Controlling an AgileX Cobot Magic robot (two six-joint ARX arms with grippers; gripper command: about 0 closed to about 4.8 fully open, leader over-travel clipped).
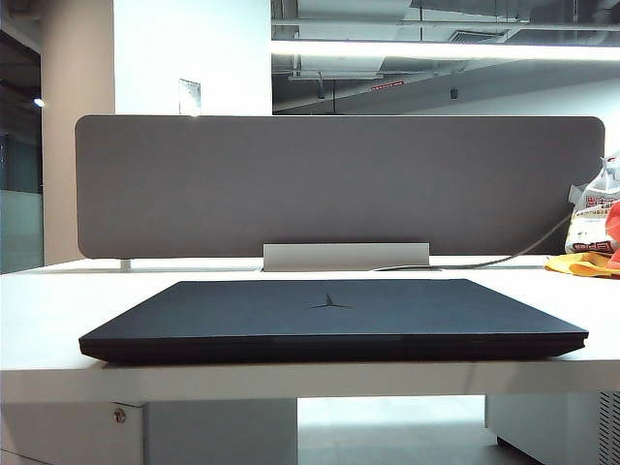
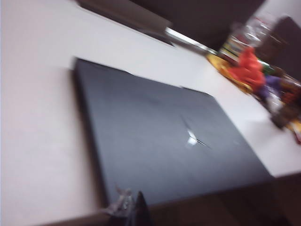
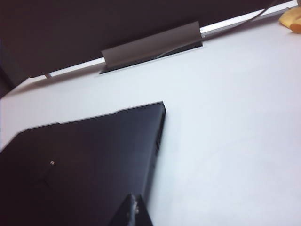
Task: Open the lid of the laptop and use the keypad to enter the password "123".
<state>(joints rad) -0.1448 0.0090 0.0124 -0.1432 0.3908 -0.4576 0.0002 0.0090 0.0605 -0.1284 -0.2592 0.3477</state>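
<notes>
The black laptop [image 1: 329, 334] lies closed and flat on the white table [image 1: 48, 320]. Its lid [image 1: 407, 308] is down, with a small three-pointed emblem [image 1: 331, 303] at its centre. The keypad is hidden under the lid. Neither arm shows in the exterior view. In the blurred left wrist view, my left gripper [image 2: 134, 209] hangs above the lid's [image 2: 155, 141] front edge, fingertips together and empty. In the right wrist view, my right gripper [image 3: 134, 212] hovers over the lid's [image 3: 84, 165] right side, shut with nothing in it.
A wide grey desk divider [image 1: 339, 184] on a metal foot [image 1: 346, 257] stands behind the laptop. A grey cable [image 1: 523, 254] runs to the back right, where a plastic bag and colourful packets [image 1: 593, 228] sit. The table's front edge [image 1: 310, 380] is just before the laptop.
</notes>
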